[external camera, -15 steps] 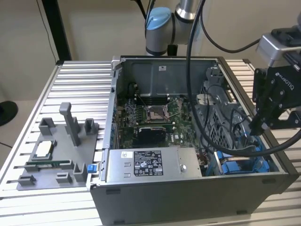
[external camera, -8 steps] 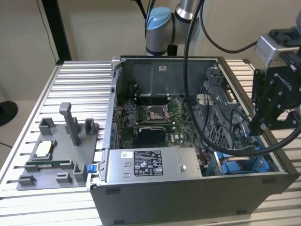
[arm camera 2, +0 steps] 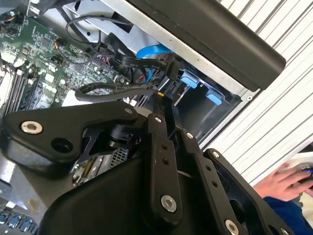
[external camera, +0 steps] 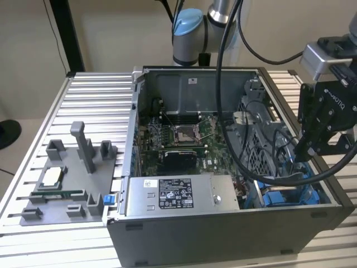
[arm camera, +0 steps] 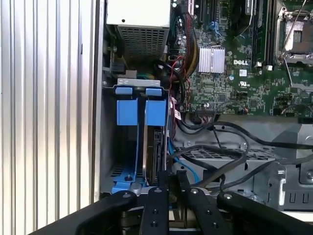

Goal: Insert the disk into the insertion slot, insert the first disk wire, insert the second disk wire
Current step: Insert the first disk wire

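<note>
Disk (arm camera: 159,149) stands on edge inside the insertion slot (arm camera: 126,113) at a corner of the open computer case (external camera: 223,237); jaws hang close by its edge, drawn nearly together, any grasp hidden.

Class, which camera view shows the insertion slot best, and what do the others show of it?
The first wrist view: it looks into the slot, with dark walls and blue tabs plain. The exterior view gives blue parts past cables; the second wrist view, two blue tabs and a dark wall beyond the claw.
</note>
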